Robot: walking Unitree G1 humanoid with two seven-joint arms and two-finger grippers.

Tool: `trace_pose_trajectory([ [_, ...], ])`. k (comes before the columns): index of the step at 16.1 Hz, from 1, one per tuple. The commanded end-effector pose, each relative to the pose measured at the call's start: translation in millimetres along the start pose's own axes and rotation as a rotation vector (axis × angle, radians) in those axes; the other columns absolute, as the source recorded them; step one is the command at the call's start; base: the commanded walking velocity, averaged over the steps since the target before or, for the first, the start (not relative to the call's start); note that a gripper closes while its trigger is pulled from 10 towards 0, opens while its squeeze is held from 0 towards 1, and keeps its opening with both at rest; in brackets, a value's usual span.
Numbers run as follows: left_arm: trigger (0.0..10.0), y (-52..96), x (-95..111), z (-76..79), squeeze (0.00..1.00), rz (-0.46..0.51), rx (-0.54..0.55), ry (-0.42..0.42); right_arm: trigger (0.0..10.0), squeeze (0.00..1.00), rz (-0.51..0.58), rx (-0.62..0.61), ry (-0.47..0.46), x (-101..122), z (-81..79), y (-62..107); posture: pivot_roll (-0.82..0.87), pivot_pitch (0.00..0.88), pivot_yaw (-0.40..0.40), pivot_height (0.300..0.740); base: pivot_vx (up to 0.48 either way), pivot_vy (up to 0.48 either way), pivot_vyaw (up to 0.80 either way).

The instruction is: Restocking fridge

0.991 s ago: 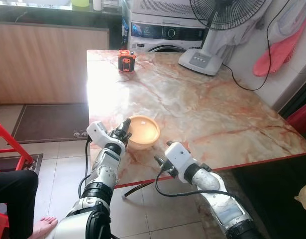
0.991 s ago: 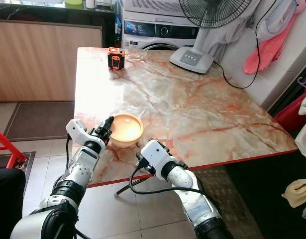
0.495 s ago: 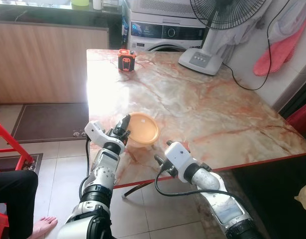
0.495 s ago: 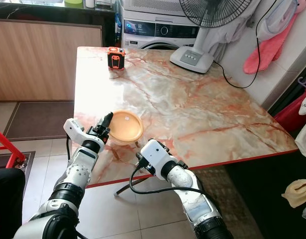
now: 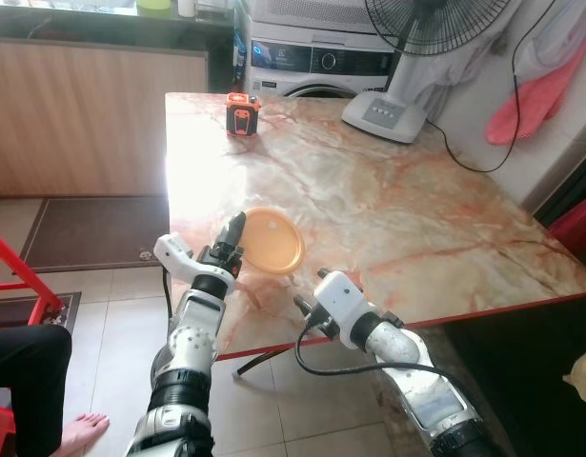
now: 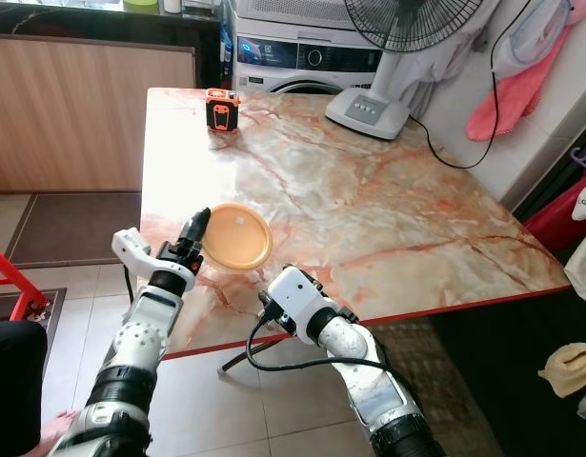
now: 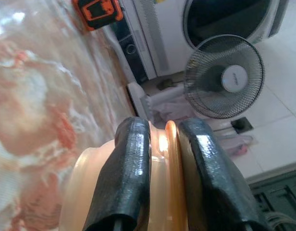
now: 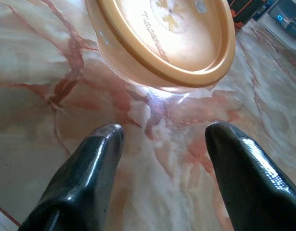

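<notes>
Orange round plastic lidded tub (image 5: 272, 240) at centre frame is pinched by its rim in my left gripper (image 5: 234, 231), tipped for lifting, while right gripper (image 8: 162, 144) waits spread below.

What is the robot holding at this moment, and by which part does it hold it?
The left hand holds the orange container by its rim, one finger on each side, tilting it off the table. The right hand is open and holds nothing.
</notes>
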State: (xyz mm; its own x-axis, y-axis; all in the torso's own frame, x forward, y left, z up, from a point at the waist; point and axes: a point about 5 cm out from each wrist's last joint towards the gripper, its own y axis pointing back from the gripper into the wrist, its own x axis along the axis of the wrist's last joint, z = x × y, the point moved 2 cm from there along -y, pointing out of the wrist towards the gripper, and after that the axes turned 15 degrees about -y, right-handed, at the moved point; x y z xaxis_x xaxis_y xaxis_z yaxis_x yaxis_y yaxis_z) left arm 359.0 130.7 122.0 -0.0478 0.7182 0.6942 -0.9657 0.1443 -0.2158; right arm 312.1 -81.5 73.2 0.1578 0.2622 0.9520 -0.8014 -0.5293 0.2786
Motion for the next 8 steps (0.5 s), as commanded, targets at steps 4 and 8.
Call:
trace_pose_trajectory([
  [4,8.7,10.3,6.4,23.4,0.0,-0.001,-0.113,-0.026,10.0,0.0,0.028,-0.036,-0.014,2.2,4.3,2.3,-0.05,0.0,-0.151,0.74,0.0,0.0,0.0],
  [8,10.0,30.2,22.1,53.5,0.0,0.023,-0.296,0.044,10.0,0.0,0.062,-0.089,-0.056,4.5,7.9,2.5,-0.05,0.0,-0.14,0.74,0.0,0.0,0.0],
])
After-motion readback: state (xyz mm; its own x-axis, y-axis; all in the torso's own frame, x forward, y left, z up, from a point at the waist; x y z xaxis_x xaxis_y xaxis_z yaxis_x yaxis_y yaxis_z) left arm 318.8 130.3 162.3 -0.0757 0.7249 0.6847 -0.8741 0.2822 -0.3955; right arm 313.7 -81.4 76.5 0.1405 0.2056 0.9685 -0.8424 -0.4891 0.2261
